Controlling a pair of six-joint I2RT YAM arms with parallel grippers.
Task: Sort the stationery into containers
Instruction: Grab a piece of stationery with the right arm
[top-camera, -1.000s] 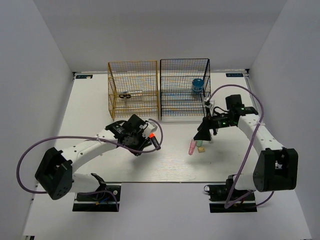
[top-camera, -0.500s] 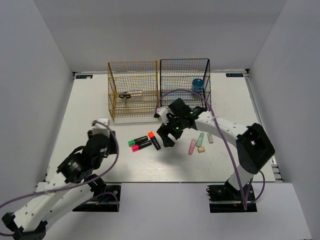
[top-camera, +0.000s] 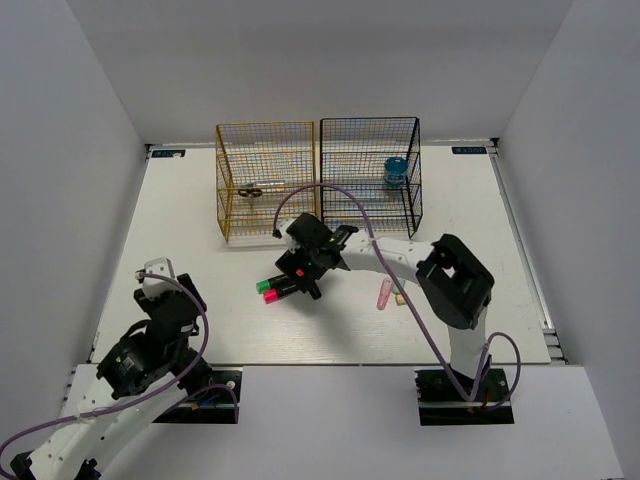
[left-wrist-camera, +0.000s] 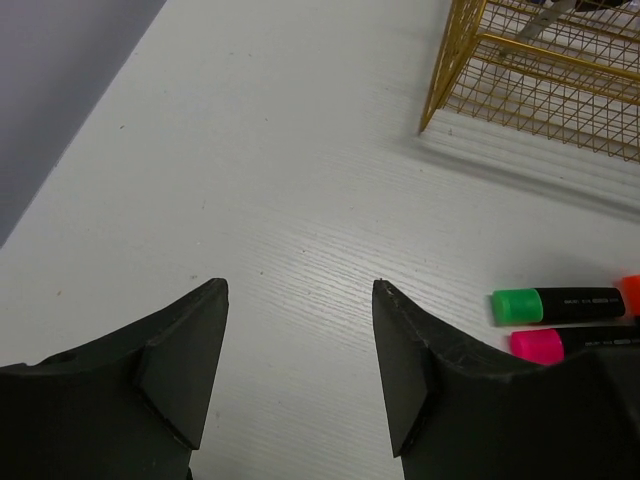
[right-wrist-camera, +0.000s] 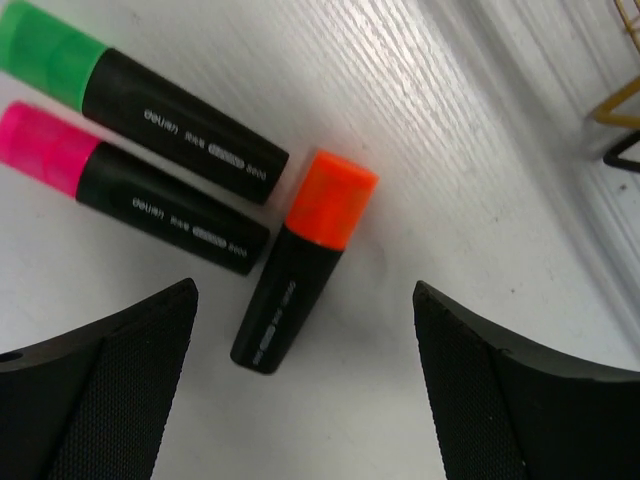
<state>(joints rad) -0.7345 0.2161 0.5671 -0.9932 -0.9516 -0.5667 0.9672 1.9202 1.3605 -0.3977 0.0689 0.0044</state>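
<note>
Three black highlighters lie together on the table. The green-capped one and the pink-capped one show in the top view. The orange-capped one lies between the open fingers of my right gripper, which hovers low over it, empty. In the top view the right gripper partly hides it. My left gripper is open and empty, pulled back to the near left. The gold rack holds scissors. The black rack holds the blue jar. A pink stick lies right of the right gripper.
In the left wrist view the green highlighter and pink highlighter lie to the right, and the gold rack's corner is at the upper right. The right arm's forearm reaches across in front of the black rack. White walls enclose the table.
My left arm has drawn back from the highlighters to the near left. My right arm has swung left from the pastel sticks and now hangs over the orange highlighter.
</note>
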